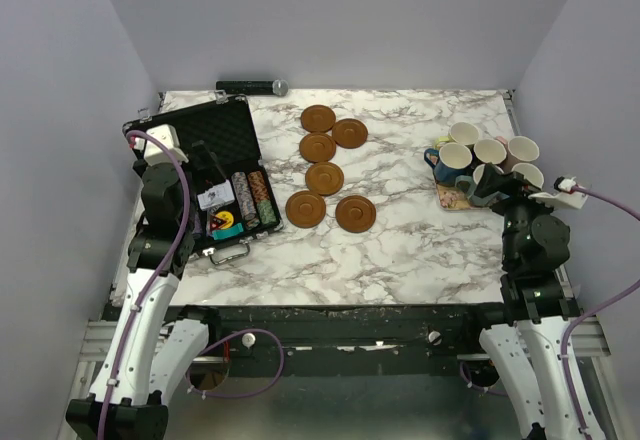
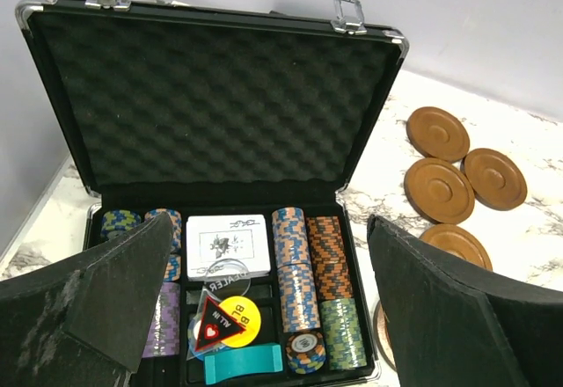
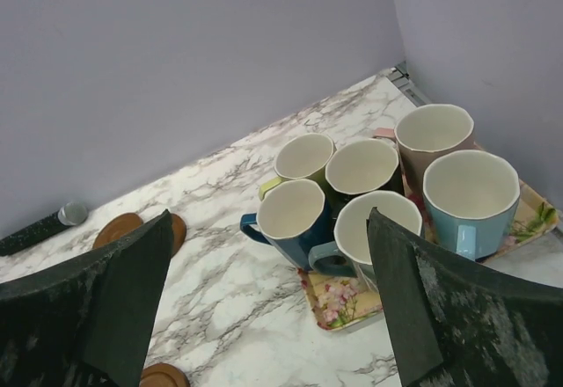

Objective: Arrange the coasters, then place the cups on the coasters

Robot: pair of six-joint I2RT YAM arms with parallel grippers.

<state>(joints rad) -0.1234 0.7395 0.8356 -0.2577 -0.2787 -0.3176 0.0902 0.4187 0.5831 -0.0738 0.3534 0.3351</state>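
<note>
Several reddish-brown coasters (image 1: 324, 178) lie loosely grouped mid-table; some coasters (image 2: 440, 190) show at the right of the left wrist view. The cups (image 1: 490, 150) stand packed together on a floral tray (image 1: 447, 198) at the right. The right wrist view shows the dark blue cup (image 3: 295, 220), yellow-green cup (image 3: 303, 158), black cup (image 3: 361, 167), grey cup (image 3: 378, 229), pink cup (image 3: 433, 136) and light blue cup (image 3: 471, 193). My left gripper (image 2: 268, 229) hangs open over the poker case, holding nothing. My right gripper (image 3: 270, 220) is open just short of the cups, empty.
An open black poker case (image 1: 215, 135) with chips and cards lies at the left, its foam lid (image 2: 220, 97) tilted back. A black microphone-like rod (image 1: 250, 87) rests along the back wall. Walls close in the table on three sides.
</note>
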